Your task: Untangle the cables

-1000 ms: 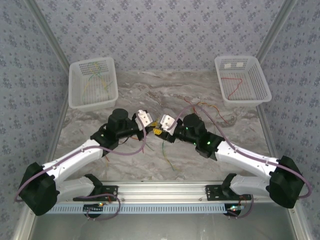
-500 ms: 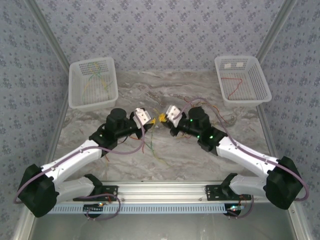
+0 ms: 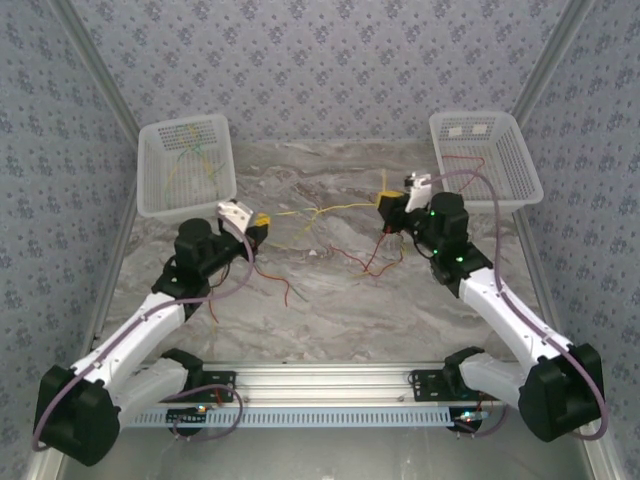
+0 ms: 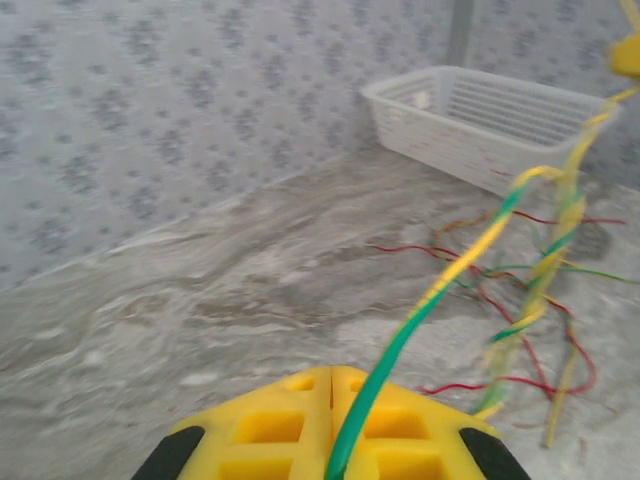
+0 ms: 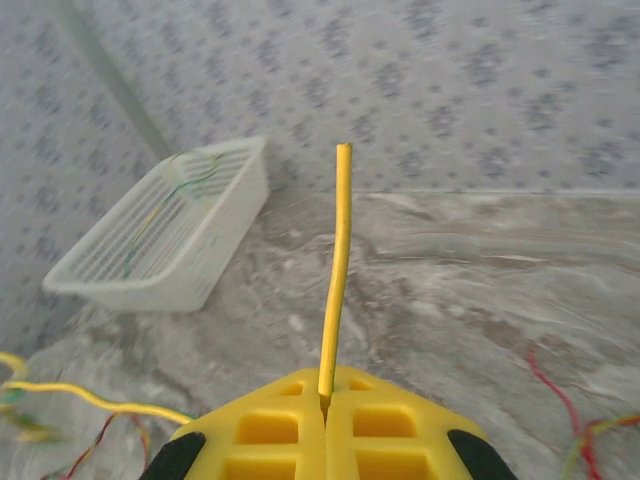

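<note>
- Roughly midway, by the look of it: some thin cables, green and yellow, already lying loose in the left basket, and one red wire lying alone in the right basket.
- Left to do, judging from above: a small bunch of yellow and green strands crossing over the middle of the surface, plus red loops lying apart from it on the marble.
- Left jaws: pinched tight on a green-and-yellow wire. Comes out from the seam between the yellow fingertips and runs off toward the bunch.
- Right jaws: likewise closed, gripping a plain yellow wire. Pokes its short free end straight up from between the pads.
- Seen from above, strung in a shallow line between the two pairs of jaws, themselves well apart, with the bunch about midway.
- Hard to tell whether the crossing is a true knot or only strands lying over one another; too fine to read.
- Probably several separations to go before the surface holds no mixed strands.
</note>
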